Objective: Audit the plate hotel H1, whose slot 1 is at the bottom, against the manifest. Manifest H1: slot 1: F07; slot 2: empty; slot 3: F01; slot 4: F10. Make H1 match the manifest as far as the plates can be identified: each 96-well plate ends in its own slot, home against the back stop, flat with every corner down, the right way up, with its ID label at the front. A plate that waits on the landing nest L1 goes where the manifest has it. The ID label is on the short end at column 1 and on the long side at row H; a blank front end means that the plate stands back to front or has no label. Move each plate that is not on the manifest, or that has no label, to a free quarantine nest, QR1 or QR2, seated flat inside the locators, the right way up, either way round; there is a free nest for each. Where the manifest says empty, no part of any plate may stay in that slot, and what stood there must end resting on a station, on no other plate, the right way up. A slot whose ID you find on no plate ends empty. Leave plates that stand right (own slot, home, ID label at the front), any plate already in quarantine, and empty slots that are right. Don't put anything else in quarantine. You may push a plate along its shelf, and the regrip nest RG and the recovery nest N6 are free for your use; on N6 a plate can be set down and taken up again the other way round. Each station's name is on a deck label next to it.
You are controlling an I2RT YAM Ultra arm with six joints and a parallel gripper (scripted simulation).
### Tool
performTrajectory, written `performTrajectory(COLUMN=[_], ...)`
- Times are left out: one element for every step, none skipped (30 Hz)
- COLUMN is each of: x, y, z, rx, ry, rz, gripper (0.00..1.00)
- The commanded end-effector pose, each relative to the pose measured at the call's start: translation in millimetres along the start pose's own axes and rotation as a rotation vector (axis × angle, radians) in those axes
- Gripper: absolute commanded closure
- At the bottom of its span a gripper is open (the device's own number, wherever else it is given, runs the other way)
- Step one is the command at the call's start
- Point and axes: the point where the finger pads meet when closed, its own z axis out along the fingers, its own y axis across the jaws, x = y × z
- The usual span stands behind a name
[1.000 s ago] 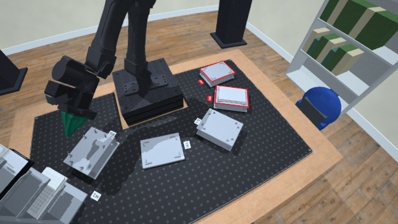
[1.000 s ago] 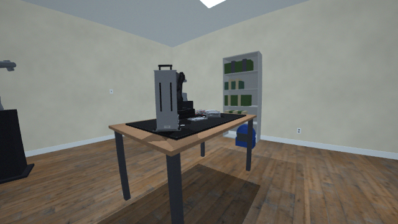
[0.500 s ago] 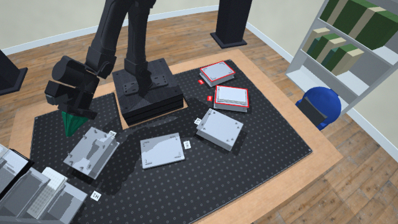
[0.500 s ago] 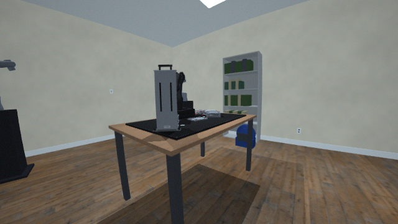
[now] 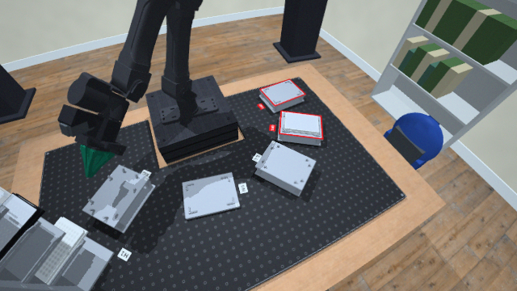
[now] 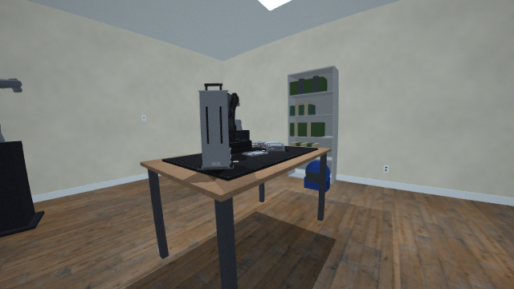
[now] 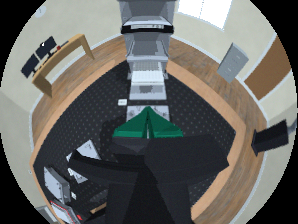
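Note:
The plate hotel H1 (image 5: 24,246) (image 6: 214,128) (image 7: 147,3) stands at the front left corner of the black mat. A white 96-well plate (image 5: 66,240) juts out of one of its slots toward the deck; I cannot read any ID label. My gripper (image 5: 90,171) (image 7: 147,110), with green fingers, is shut and holds nothing. It hangs high above the mat near a raised grey nest (image 5: 119,198) (image 7: 148,86), which is empty and lies in front of the hotel. The quarantine nest (image 5: 300,127) with the red frame holds a white plate; the other red-framed nest (image 5: 281,94) is empty.
A flat grey nest (image 5: 210,196) and a raised grey nest (image 5: 284,167) stand empty in the middle of the mat. The arm's black base (image 5: 191,117) sits at the back. A bookshelf (image 5: 452,48) and a blue object (image 5: 418,135) stand off the table to the right.

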Motion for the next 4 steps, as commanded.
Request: performTrajectory(x=[-5.8,-5.8,-5.8,-5.8], y=[-0.1,-0.1,-0.1,-0.1], z=[-0.6,-0.6,-0.6,-0.6], rx=[-0.001,-0.001,-0.001,-0.001], ry=[-0.015,-0.015,-0.015,-0.015], rz=[-0.005,-0.005,-0.005,-0.005], gripper=[1.00,1.00,1.00,1.00])
